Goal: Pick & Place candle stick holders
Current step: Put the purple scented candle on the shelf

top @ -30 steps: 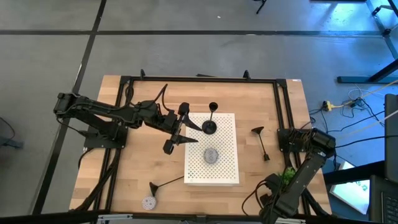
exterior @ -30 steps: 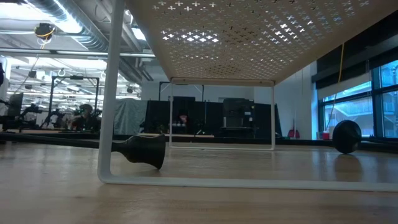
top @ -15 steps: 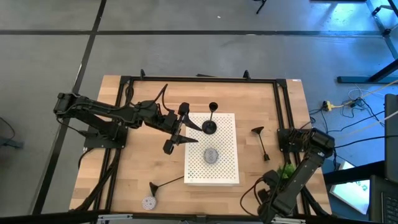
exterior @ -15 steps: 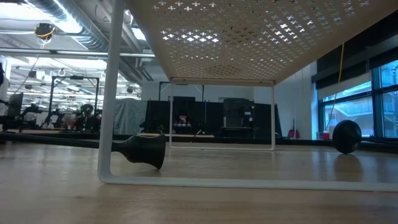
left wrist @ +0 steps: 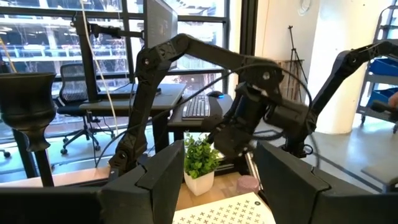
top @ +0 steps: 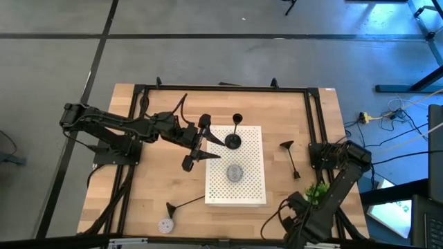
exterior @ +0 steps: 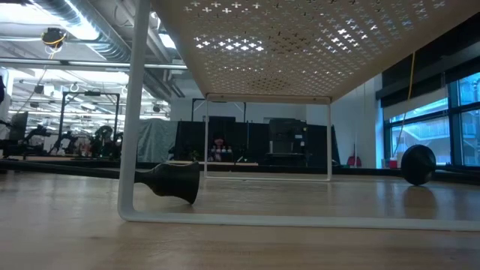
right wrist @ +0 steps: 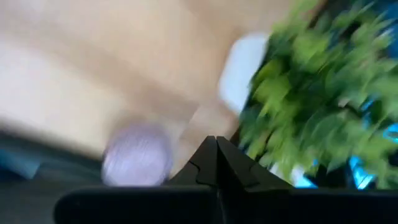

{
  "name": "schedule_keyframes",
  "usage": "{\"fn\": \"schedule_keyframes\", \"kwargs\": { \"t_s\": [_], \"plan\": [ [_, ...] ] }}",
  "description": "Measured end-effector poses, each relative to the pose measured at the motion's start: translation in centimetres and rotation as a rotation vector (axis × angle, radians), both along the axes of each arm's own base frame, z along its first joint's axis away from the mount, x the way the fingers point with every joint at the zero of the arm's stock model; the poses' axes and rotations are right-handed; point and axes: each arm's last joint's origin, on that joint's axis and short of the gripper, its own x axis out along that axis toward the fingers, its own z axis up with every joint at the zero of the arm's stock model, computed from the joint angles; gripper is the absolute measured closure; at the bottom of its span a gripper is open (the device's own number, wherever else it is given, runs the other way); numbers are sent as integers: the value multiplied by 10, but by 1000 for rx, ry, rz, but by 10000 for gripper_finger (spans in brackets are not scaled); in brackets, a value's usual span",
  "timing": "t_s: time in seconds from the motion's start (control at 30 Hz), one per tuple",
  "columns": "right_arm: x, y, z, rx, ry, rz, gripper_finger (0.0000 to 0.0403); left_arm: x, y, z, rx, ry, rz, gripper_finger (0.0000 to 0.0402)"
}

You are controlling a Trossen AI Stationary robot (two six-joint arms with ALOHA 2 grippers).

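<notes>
My left claw (top: 199, 144) hangs released beside the upright candle stick holder (top: 234, 141) on the white rack (top: 250, 187). Two lie on the desk (top: 152, 187). Stiff, top-heavy, slippery: grip the thin stem. Right claw (right wrist: 216, 163) clenched empty.

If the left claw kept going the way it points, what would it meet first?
Probably nothing on the rack: the left claw points across the white perforated rack, passing beside the upright candle stick holder. Depth is unclear.
</notes>
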Motion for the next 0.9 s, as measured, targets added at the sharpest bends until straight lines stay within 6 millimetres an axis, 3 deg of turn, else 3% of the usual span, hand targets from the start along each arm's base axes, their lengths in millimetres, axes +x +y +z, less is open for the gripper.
{"fn": "schedule_keyframes", "kwargs": {
  "t_s": [0.2, 0.4, 0.67, 0.9],
  "plan": [
    [7, 23, 6, 259, -53, 19, 396, 0, 0, -1, 1, 11, 0, 206],
    [5, 28, 0, 259, -67, -6, 373, 0, 0, -1, -6, 15, -1, 206],
    [-2, 34, -15, 288, -50, -56, 278, 0, 0, -3, -6, 29, -2, 206],
    [-7, 36, -16, 257, -68, -78, 195, 0, 0, -2, -5, 28, -1, 206]
  ]
}}
